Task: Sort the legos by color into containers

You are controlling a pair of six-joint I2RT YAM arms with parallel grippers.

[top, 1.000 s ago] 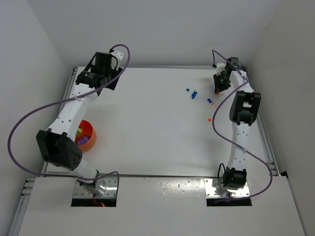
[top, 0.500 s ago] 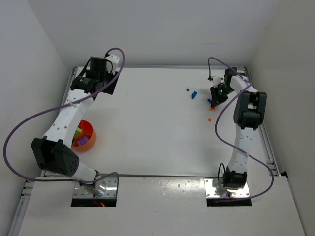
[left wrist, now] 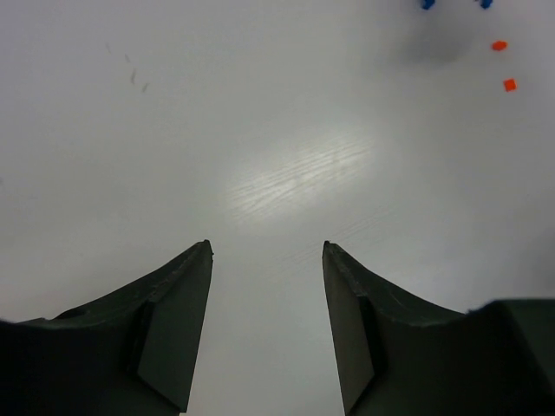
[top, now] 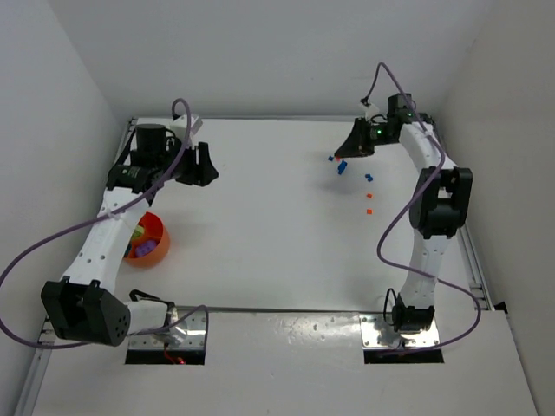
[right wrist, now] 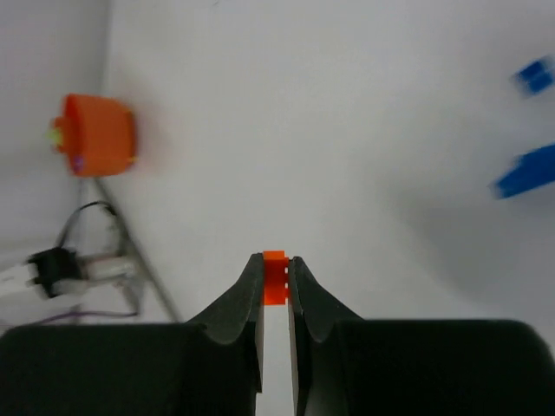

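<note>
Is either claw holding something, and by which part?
Right gripper pinches an orange lego by its sides, between its tips. Left gripper is open, empty.

Readable text, labels, brands, numbers, signs: none. Bowl (top: 149,241), legos (top: 341,165) and table (top: 260,225) carry no legible marking in any view.

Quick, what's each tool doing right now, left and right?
Left tool: open, holding nothing.
Right tool: closed on an orange lego.
</note>
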